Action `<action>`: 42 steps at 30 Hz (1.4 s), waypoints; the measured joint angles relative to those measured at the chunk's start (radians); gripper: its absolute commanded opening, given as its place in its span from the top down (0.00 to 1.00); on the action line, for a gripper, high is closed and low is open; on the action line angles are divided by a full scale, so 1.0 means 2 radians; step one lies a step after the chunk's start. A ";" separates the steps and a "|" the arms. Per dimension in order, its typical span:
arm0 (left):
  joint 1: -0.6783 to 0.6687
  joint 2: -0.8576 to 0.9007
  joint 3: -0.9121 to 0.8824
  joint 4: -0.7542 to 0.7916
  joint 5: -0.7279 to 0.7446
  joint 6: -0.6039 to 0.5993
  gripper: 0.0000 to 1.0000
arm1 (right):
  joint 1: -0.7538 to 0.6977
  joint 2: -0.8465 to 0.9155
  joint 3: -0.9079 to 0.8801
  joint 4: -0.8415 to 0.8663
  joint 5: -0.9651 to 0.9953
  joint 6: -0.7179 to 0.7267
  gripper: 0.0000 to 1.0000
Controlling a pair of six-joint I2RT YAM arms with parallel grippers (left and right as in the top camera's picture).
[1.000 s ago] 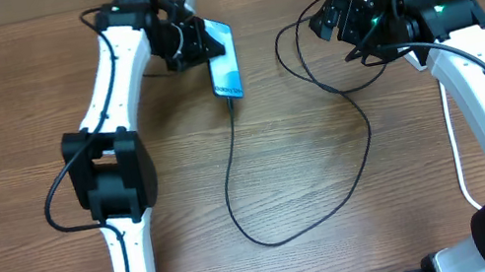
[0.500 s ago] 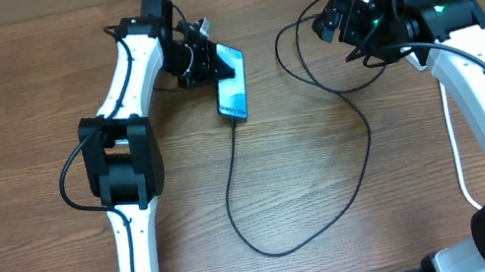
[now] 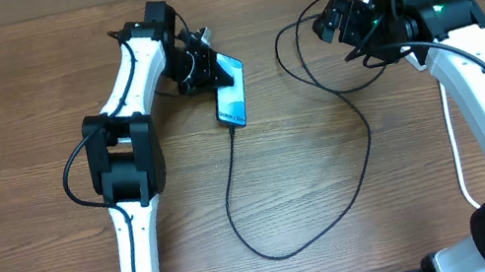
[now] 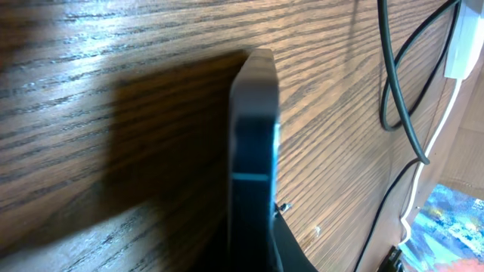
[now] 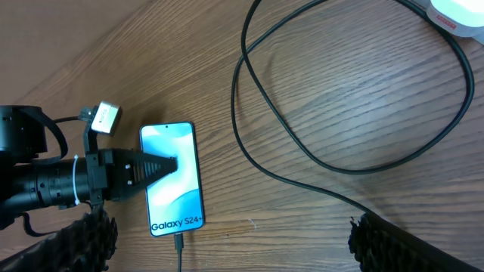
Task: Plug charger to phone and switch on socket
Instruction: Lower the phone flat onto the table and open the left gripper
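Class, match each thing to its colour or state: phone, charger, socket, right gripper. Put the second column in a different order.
1. phone
2. charger
3. socket
4. right gripper

A. white, with a red mark
B. fingers wide open, nothing between them
C. black, tip at the phone's lower edge
D. blue screen, dark lettering

Pairs: 1-D, 2-C, 3-A, 4-B

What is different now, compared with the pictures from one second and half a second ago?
The left gripper, its jaws shut on the phone, has drawn the phone nearer to the robot's base. The charger cable remains plugged into the phone, and its loop followed slightly. The right gripper stayed open in the same place, holding nothing.
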 measured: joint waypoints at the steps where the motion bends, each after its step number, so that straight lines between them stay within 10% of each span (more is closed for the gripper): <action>1: 0.000 0.000 0.000 0.001 -0.004 0.001 0.83 | 0.000 0.000 0.000 0.000 0.000 0.000 0.00; 21: -0.002 0.001 0.011 -0.013 -0.081 0.001 0.59 | 0.000 0.006 0.000 -0.007 0.000 0.000 0.00; 24: -0.002 0.001 0.014 -0.016 -0.088 0.002 0.39 | 0.000 0.006 0.000 -0.009 0.004 0.000 0.00; 31: -0.002 -0.004 0.019 -0.020 -0.103 0.001 0.31 | 0.000 0.006 0.000 -0.017 0.025 0.000 0.00; 34: -0.002 -0.006 0.021 -0.023 -0.100 0.001 0.00 | 0.000 0.006 0.000 -0.019 0.033 0.000 0.00; 42: 0.020 0.001 0.068 -0.076 -0.146 -0.002 0.00 | 0.000 0.006 0.000 -0.030 0.078 0.000 0.00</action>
